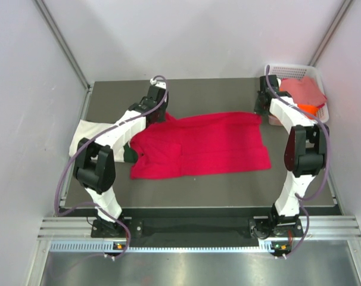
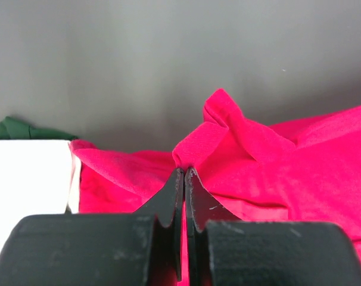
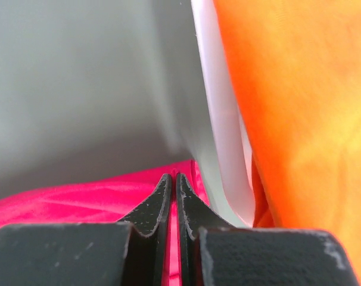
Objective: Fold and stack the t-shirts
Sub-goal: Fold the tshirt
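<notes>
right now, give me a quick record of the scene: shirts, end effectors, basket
red t-shirt: spread across the table, bunched at its far left corner
left end effector: shut on the red t-shirt's far left corner
right end effector: shut on the red t-shirt's far right corner, beside the basket
basket: table's far right corner, holds a pink t-shirt and an orange t-shirt
white t-shirt: at the table's left edge

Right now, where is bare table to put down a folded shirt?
Bare: the far strip behind the red t-shirt, between the left gripper and right gripper; the near strip before it. Crowded: by the basket and the white t-shirt.
</notes>
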Robot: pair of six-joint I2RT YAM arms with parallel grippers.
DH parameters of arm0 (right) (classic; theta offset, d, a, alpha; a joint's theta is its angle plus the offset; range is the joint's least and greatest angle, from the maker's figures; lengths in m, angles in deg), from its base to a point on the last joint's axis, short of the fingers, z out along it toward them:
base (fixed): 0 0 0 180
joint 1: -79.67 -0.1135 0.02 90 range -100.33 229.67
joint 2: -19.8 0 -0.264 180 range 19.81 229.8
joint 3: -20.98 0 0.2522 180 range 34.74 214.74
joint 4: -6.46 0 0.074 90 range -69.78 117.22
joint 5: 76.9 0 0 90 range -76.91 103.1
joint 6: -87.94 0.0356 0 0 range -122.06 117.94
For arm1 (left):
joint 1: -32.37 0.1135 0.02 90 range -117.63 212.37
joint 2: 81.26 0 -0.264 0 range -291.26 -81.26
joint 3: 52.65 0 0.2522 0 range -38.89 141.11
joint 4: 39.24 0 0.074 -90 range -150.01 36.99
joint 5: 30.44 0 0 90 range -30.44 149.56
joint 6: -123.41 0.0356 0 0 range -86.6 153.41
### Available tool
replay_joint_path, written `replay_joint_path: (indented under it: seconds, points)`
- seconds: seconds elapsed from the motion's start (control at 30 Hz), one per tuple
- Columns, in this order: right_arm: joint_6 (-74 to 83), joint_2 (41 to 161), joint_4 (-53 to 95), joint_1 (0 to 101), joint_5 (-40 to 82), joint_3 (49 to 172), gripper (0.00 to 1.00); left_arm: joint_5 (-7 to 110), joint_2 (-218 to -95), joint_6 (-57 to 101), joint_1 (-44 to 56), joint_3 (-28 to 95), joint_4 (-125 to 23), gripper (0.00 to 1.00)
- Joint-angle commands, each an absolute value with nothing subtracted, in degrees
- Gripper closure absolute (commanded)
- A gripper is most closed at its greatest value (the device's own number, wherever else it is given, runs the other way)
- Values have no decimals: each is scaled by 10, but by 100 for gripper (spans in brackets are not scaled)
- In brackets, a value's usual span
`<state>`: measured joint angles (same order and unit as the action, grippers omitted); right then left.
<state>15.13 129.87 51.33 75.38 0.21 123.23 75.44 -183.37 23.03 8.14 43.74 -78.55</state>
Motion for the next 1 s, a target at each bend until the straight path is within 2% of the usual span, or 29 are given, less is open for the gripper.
replay_joint_path:
  seconds: [0.0, 0.33, 0.97]
  points:
    - [158, 1249, 492, 758, -13, 1219, 100, 782, -1794, 221, 64, 427, -772, 100]
    - [165, 1211, 471, 763, -26, 1167, 100, 850, -1785, 179, 34, 397, -812, 100]
    - [196, 1128, 407, 769, -33, 1030, 100, 856, -1670, 126, 1, 259, -795, 100]
